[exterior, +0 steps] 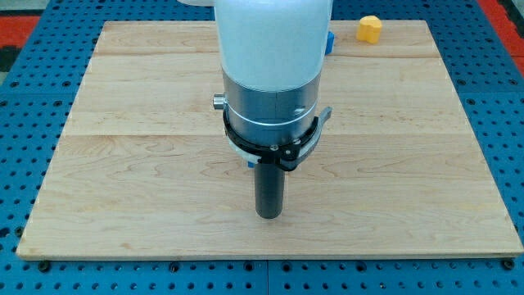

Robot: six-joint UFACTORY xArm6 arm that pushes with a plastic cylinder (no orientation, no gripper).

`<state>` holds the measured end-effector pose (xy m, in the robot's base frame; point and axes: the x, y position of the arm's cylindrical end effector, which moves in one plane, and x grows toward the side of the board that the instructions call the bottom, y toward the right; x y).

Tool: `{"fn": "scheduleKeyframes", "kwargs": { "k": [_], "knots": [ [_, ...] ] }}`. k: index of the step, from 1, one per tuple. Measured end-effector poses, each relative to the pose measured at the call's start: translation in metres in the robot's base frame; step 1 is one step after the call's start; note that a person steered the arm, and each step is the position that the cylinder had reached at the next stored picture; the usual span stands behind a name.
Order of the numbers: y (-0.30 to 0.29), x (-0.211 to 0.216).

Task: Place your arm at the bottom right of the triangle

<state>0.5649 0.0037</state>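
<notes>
My tip (pixel 268 215) rests on the wooden board (pixel 123 164) near its bottom edge. The arm's white and grey body (pixel 270 74) fills the centre of the view and hides the board behind it. A blue block (pixel 329 41) peeks out at the arm's right edge near the view's top; its shape cannot be made out. A yellow block (pixel 369 29) lies at the top right, near the board's far edge. Both blocks are far above and to the right of my tip. No triangle shape can be made out.
A small blue bit (pixel 252 162) shows just under the arm's black ring, left of the rod; I cannot tell whether it is a block. A blue pegboard table (pixel 499 98) surrounds the board.
</notes>
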Motion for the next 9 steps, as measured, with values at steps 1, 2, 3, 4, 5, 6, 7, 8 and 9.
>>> {"fn": "scheduleKeyframes", "kwargs": {
  "k": [1,2,3,4,5,6,7,8,9],
  "knots": [
    [0.000,0.000],
    [0.000,-0.001],
    [0.000,0.000],
    [0.000,0.000],
    [0.004,0.000],
    [0.010,0.000],
    [0.013,0.000],
    [0.020,0.000],
    [0.021,-0.009]
  ]
}}
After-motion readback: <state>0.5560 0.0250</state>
